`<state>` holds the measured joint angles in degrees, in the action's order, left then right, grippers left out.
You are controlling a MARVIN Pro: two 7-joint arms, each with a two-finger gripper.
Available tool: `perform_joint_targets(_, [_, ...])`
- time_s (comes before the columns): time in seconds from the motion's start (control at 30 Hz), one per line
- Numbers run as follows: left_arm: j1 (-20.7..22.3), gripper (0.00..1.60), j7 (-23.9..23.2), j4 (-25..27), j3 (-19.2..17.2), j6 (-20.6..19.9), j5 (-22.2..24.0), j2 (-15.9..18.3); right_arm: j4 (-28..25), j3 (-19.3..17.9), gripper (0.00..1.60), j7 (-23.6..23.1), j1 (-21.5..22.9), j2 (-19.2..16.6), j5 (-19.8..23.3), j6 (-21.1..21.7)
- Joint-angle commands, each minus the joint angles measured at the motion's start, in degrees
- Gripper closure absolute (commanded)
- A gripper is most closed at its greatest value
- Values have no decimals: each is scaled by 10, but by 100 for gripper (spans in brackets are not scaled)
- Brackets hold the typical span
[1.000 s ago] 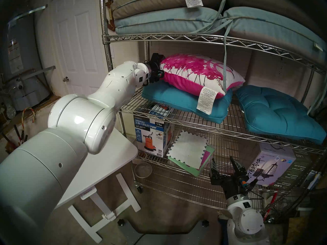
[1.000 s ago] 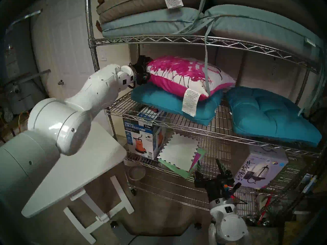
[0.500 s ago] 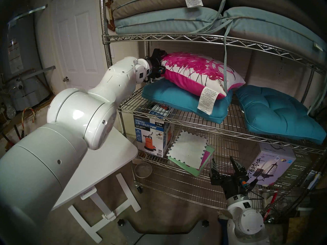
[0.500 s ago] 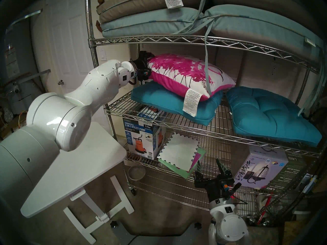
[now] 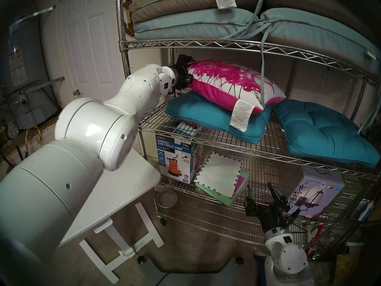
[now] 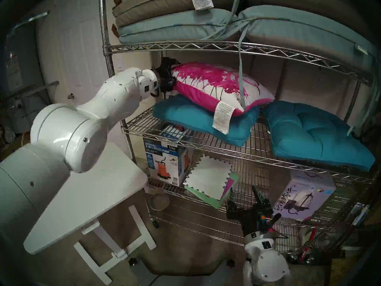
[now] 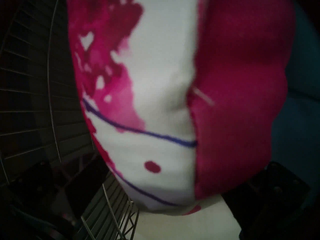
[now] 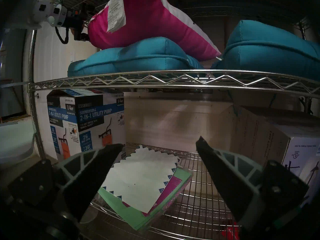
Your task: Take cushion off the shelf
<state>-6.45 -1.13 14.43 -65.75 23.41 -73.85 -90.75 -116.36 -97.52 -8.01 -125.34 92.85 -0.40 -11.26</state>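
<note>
While the head views look down on the chrome wire shelf (image 5: 226, 44), the cushion (image 5: 231, 83) lies in the upper middle on a teal seat cushion (image 5: 212, 116), its left end raised and clamped by the left gripper (image 5: 188, 77); its long white label (image 5: 241, 116), too small to read beyond "MADE IN CHINA", hangs over the teal front. A pale blue tie (image 5: 262, 73) dangles across the cushion from the pads above. Below left stands a box (image 5: 175, 157) printed "SUBMERSIBLE 2-IN-1 UTILITY PUMP, 1/4 HP"; lower right lies a box marked "LED" (image 5: 317, 193). At the bottom, the right gripper (image 5: 260, 189) holds its fingers wide and empty. Seen from the left wrist, the cushion's seam (image 7: 194, 113) fills the blurred frame between dark fingers (image 7: 277, 187). From the right wrist, the pump box (image 8: 86, 123) reads "EVERBILT", "26 MAX GPM".
</note>
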Motion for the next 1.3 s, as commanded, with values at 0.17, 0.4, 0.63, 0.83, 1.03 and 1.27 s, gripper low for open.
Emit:
perform_joint_targets(0.17, [13,0,5,21,19,36,-16,-3,-15,1,0,1,1,1,1,-2])
perform_joint_targets(0.4, [-8,0,-5,59,15,57,-13,10,-15,1,0,1,2,1,1,-3])
perform_joint_targets(0.63, [-36,0,-24,104,9,68,-7,24,-14,1,0,1,2,1,1,-3])
perform_joint_targets(0.83, [-60,0,-51,146,0,66,-3,36,-14,1,0,1,2,1,1,-3])
perform_joint_targets(1.03, [-82,0,-77,189,-9,63,3,44,-14,1,0,1,2,1,1,-3])
perform_joint_targets(1.27, [-101,0,-103,227,-18,57,7,49,-15,0,0,1,6,0,-2,-5])
